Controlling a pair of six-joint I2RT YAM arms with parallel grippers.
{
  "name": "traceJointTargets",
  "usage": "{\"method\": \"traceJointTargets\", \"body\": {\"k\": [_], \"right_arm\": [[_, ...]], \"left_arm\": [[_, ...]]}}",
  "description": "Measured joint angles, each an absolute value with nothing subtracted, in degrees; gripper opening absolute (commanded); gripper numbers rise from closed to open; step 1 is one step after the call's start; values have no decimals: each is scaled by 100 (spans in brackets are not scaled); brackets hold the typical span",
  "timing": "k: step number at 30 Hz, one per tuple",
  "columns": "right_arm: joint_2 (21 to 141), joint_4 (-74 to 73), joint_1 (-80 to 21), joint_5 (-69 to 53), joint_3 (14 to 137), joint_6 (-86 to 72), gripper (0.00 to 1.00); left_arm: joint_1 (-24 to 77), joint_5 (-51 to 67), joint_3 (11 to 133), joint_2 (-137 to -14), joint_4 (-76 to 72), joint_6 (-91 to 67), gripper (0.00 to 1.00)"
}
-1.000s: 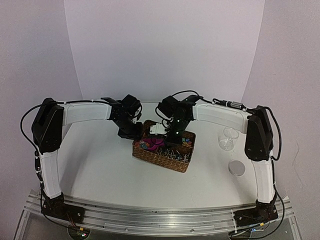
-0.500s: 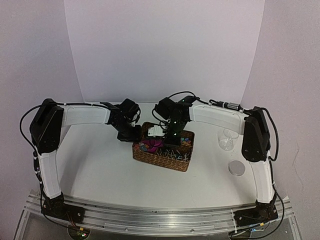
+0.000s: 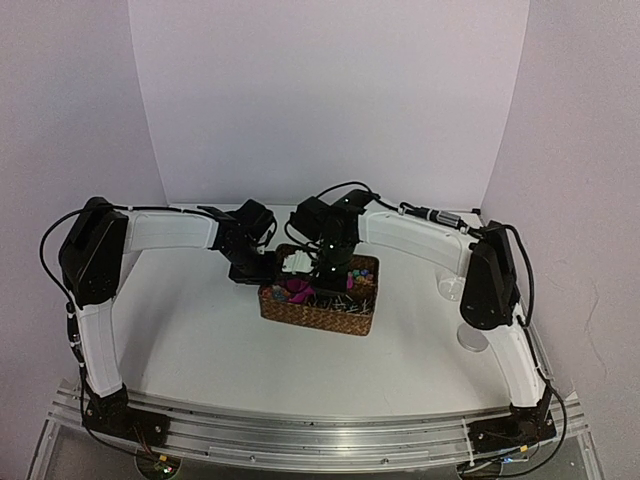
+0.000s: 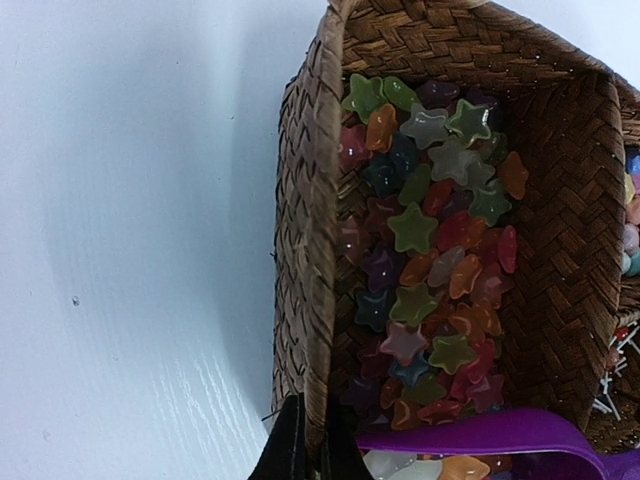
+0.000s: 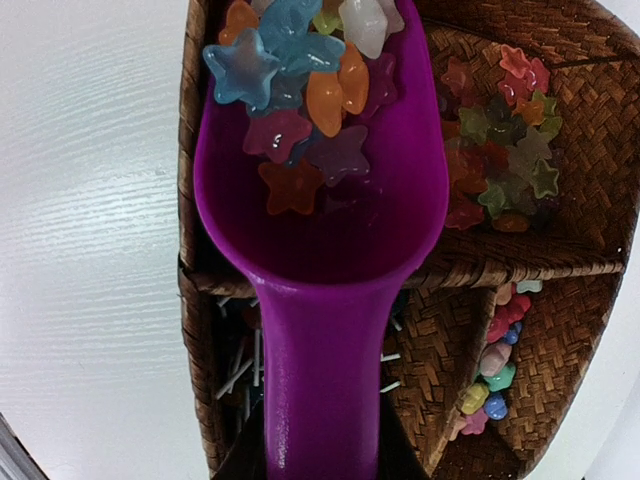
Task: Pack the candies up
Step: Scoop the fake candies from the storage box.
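The candies are tiny star-shaped sweets of mixed colours. Many lie in one compartment of a woven basket [image 3: 330, 315], seen in the left wrist view [image 4: 430, 250]. Several more sit in the bowl of the magenta scoop [image 5: 320, 200], near its tip [image 5: 300, 70]. My right gripper [image 5: 320, 470] is shut on the scoop's handle and holds it over the basket; it also shows in the top view [image 3: 320, 262]. My left gripper [image 4: 305, 455] is shut on the basket's left wall [image 4: 305, 250], one finger on each side.
The basket has other compartments: small rounded sweets [image 5: 495, 370] and thin white sticks [image 5: 235, 370]. A clear cup [image 3: 447, 288] and a round lid [image 3: 466, 338] stand right of the basket, partly hidden by my right arm.
My right arm has swung left with the scoop. The basket has shifted a little to the left, and my left gripper has stayed on its wall.
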State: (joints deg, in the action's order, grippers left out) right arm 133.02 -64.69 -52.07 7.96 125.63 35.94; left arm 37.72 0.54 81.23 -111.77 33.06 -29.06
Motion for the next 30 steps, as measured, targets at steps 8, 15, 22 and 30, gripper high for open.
{"method": "traceJointTargets", "body": {"k": [8,15,22,30], "right_arm": [[13587,-7017,-5410,1046,13221,2789,0],[13475,-6699,-5515,1051,12690,1736,0],[13329,-6422,-5643,939,12383,539,0],[13491,-6501,-5758,972,12611,-1160,0]], "left_arm": [[3769,-59,8098,-11177,3284,-2902,0],[3773,-107,8063,-11179,3272,-2934,0],[3778,-112,8060,-11179,3271,-2970,0],[3778,-134,8060,-11179,3286,-3015,0]]}}
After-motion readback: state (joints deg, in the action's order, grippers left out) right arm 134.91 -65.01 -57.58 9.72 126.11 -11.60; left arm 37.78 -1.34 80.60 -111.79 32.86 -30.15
